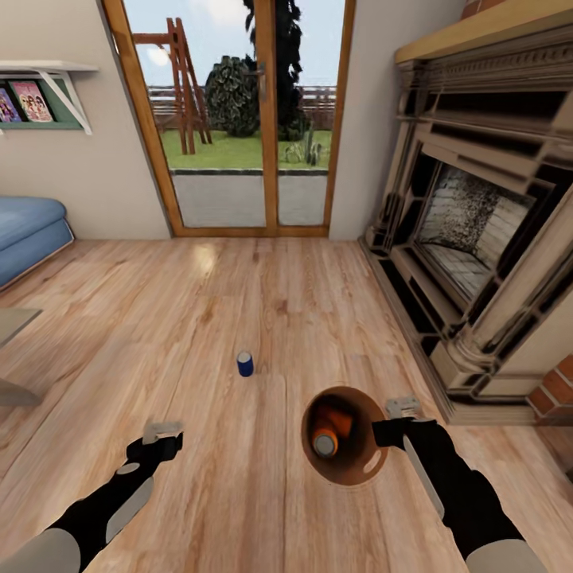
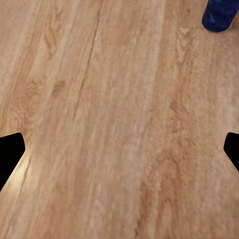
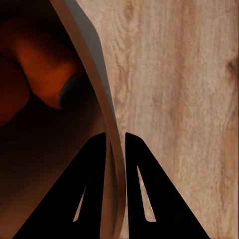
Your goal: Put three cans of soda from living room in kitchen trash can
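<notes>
A dark blue can of soda point(image 1: 244, 364) stands upright on the wood floor of the living room, and it also shows at the edge of the left wrist view point(image 2: 219, 14). The tash can point(image 1: 362, 446) shows its brown inside, with two orange cans of soda point(image 1: 325, 442) lying in it. My right gripper point(image 1: 388, 430) is shut on the bin's rim; in the right wrist view its fingers point(image 3: 94, 164) straddle the thin wall point(image 3: 94, 64), beside the orange cans point(image 3: 45, 74). Short of the blue can, my left gripper point(image 1: 161, 434) hangs open over bare floor.
A brick-and-stone fireplace point(image 1: 477, 239) runs along the right. Wood-framed glass doors point(image 1: 247, 119) stand ahead. A blue sofa point(image 1: 28, 231) and a grey low table's corner point(image 1: 12, 326) lie at the left. Wood floor stretches between them.
</notes>
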Robot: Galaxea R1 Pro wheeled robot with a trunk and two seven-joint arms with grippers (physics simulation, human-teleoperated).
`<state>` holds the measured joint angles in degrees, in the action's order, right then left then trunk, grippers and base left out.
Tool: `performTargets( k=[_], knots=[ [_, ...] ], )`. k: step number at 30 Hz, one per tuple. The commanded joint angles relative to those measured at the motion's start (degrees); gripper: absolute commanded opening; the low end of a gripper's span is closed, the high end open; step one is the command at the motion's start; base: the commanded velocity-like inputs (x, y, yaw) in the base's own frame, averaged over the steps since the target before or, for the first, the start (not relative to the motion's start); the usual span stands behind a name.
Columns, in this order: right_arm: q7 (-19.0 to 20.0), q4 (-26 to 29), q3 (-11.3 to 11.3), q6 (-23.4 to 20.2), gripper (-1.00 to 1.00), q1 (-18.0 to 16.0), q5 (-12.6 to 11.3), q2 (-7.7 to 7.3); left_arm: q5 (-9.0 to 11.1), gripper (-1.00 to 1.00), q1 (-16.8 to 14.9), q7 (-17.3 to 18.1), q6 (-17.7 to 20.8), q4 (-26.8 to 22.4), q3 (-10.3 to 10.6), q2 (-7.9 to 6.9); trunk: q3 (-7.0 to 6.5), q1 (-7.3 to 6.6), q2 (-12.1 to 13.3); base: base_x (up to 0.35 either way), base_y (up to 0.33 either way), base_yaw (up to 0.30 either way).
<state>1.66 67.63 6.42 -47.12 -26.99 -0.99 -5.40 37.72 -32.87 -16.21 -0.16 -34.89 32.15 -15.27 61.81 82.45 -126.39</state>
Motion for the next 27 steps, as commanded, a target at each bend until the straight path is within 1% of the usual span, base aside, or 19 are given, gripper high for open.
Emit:
performTargets(
  k=[1, 4, 9, 12, 16, 19, 20, 21, 22, 23, 24, 26, 27],
  knots=[
    [0.25, 0.88, 0.02, -0.05, -1.00, 0.02, -0.68, -0.01, -0.01, 1.00, 0.19, 0.05, -0.01, 0.00, 0.43, -0.01, -0.01, 0.00, 0.00, 0.324, 0.000, 0.000],
    [0.21, 2.08, 0.00, -0.16, -1.00, 0.07, -0.68, -0.03, -0.02, 1.00, 0.41, 0.48, -0.08, 0.02, 0.98, -0.02, -0.01, 0.00, 0.00, 0.324, 0.000, 0.000],
    [0.13, 2.58, 0.00, -0.29, -1.00, 0.09, -0.68, 0.02, -0.02, 1.00, 0.50, 1.82, -0.10, 0.22, 1.22, 0.10, -0.01, 0.00, 0.00, 0.325, 0.000, 0.000],
    [0.04, 2.66, -0.07, -0.33, -1.00, 0.09, -0.62, -0.03, -0.12, 1.00, 0.52, 2.10, -0.12, 0.39, 1.30, 0.59, -0.01, 0.00, 0.00, 0.325, 0.000, 0.000],
    [-0.15, 2.64, -0.03, -0.33, -1.00, 0.09, -0.60, -0.02, -0.19, 1.00, 0.52, 2.31, -0.18, 0.49, 1.34, 0.83, -0.01, 0.00, 0.00, 0.325, 0.000, 0.000],
    [-0.22, 2.62, -0.05, -0.34, -1.00, 0.09, -0.61, -0.02, -0.21, 1.00, 0.52, 3.00, -0.17, 0.43, 2.74, 1.10, -0.01, 0.00, 0.00, 0.325, 0.000, 0.000],
    [-0.26, 2.59, -0.03, -0.34, -1.00, 0.09, -0.64, 0.02, -0.21, 1.00, 0.52, 3.18, -0.11, 0.36, 3.72, 1.46, -0.01, 0.00, 0.00, 0.325, 0.000, 0.000],
    [-0.28, 2.57, -0.03, -0.34, -1.00, 0.09, -0.65, 0.08, -0.20, 1.00, 0.52, 3.26, -0.08, 0.34, 4.12, 1.78, -0.01, 0.00, 0.00, 0.325, 0.000, 0.000],
    [-0.30, 2.55, -0.02, -0.34, -1.00, 0.09, -0.66, 0.18, -0.20, 1.00, 0.52, 3.36, 0.06, 0.26, 4.75, 2.46, -0.01, 0.00, 0.00, 0.325, 0.000, 0.000],
    [-0.31, 2.54, -0.02, -0.34, -1.00, 0.09, -0.66, 0.22, -0.20, 1.00, 0.52, 3.42, 0.18, 0.23, 4.98, 2.81, -0.01, 0.00, 0.00, 0.325, 0.000, 0.000],
    [-0.32, 2.52, -0.01, -0.34, -1.00, 0.09, -0.67, 0.27, -0.26, 1.00, 0.47, 3.58, 0.54, 0.21, 5.45, 3.74, -0.01, 0.00, 0.00, 0.325, 0.000, 0.000],
    [-0.33, 2.52, -0.01, -0.34, -1.00, 0.09, -0.68, 0.29, -0.30, 1.00, 0.43, 3.66, 0.98, 0.15, 5.64, 4.20, -0.01, 0.00, 0.00, 0.325, 0.000, 0.000],
    [-0.33, 2.51, -0.01, -0.34, -1.00, 0.09, -0.68, 0.20, -0.31, 1.00, 0.40, 3.75, 2.36, 0.05, 5.80, 4.88, -0.01, 0.00, 0.00, 0.325, 0.000, 0.000]
  ],
)
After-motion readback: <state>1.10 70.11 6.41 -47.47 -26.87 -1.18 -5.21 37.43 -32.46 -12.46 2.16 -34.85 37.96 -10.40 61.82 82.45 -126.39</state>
